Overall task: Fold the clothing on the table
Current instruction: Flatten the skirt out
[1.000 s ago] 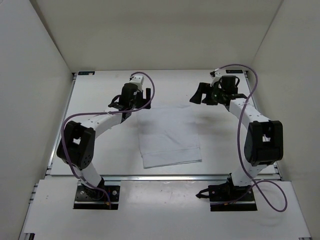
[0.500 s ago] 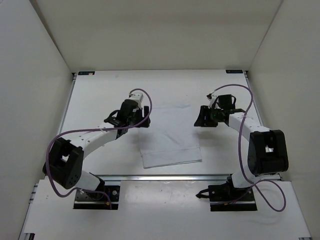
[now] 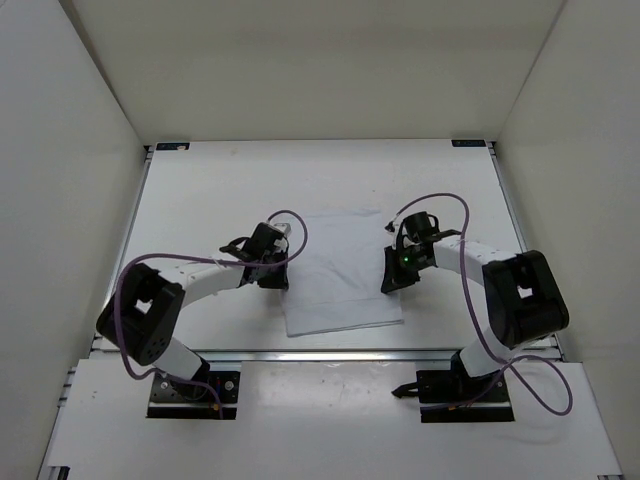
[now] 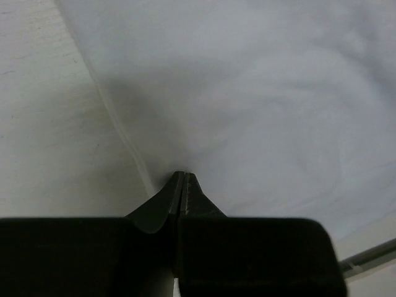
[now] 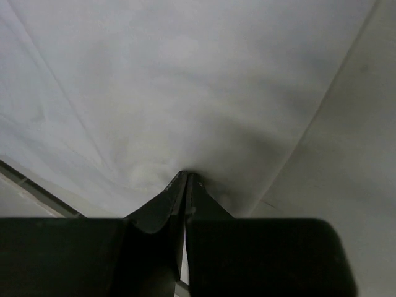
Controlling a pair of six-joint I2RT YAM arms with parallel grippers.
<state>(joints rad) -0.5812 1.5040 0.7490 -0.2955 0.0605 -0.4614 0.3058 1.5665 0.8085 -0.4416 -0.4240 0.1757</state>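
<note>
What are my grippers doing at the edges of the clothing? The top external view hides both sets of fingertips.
Observer: In the left wrist view, the left gripper has its jaws pressed together at the hem of the clothing, and the fabric puckers into the tips.
Operator: And the right side?
Observer: The right wrist view shows the right gripper shut too, with creases in the clothing running in to its tips.
Operator: Is the left grip deep in the fabric or at the edge?
Observer: It is at the edge. The hem line runs straight to the tips, with bare table showing just beside them.
</note>
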